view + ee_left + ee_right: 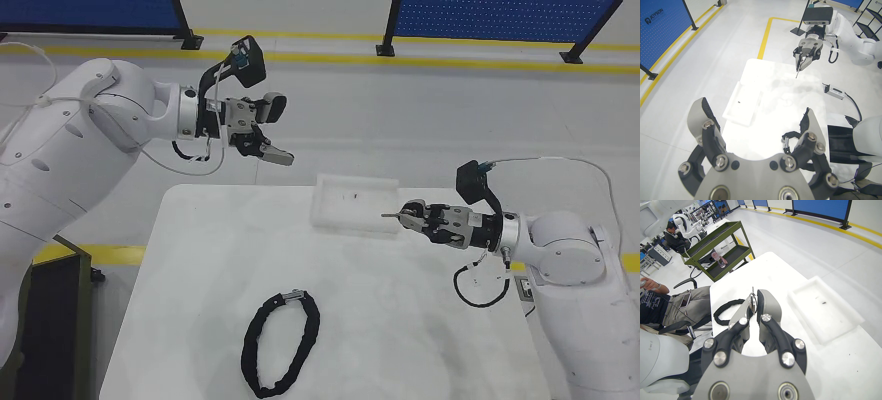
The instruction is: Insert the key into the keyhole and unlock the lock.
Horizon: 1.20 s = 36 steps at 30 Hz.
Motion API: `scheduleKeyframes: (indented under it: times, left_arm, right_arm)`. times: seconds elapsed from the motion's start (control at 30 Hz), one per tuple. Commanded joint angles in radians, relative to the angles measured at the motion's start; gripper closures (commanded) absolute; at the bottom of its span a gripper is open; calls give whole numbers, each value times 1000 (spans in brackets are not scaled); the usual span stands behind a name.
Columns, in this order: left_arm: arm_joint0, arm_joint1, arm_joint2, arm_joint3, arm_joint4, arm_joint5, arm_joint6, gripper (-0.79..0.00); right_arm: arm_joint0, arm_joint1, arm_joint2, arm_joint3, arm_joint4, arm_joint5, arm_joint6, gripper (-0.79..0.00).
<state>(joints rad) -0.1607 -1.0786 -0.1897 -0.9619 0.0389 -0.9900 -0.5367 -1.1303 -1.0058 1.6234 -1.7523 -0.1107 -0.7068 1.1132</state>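
A black fabric-covered loop lock (281,342) with a silver metal end (293,295) lies on the white table (200,290) near its front. My right gripper (408,216) hovers above the table's right side, shut on a small metal key (389,214) whose blade sticks out toward the left. The key with its ring (752,301) sits pinched between the right fingers, and the lock (725,309) lies beyond them. From the left wrist, the right gripper (800,65) holds the key (797,73) pointing down. My left gripper (757,113) is open and empty, raised off the table's far left corner (270,150).
A shallow white tray (355,203) rests at the table's far edge, holding a tiny dark speck (824,302). A green cart (719,256) and a seated person's legs (677,306) are beside the table. Blue panels (90,15) stand behind.
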Motion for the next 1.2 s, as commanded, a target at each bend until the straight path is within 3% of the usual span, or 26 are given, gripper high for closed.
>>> scheduleKeyframes:
  times: [0.0, 0.37, 0.63, 0.87, 1.17]
  left_arm:
    - [19, 4, -5, -14, 44, 7, -1, -785]
    - [201, 61, -10, -98, 133, -22, 19, -785]
    - [282, 93, 5, -120, 188, -22, 7, -785]
    - [341, 87, 20, -138, 208, -22, -95, -785]
    - [347, 63, 20, -134, 198, -22, -190, -785]
  right_arm:
    - [0, 0, 0, 0, 0, 0, 0, 0]
    - [0, 0, 0, 0, 0, 0, 0, 0]
    - [0, 0, 0, 0, 0, 0, 0, 0]
    - [0, 0, 0, 0, 0, 0, 0, 0]
    - [0, 0, 0, 0, 0, 0, 0, 0]
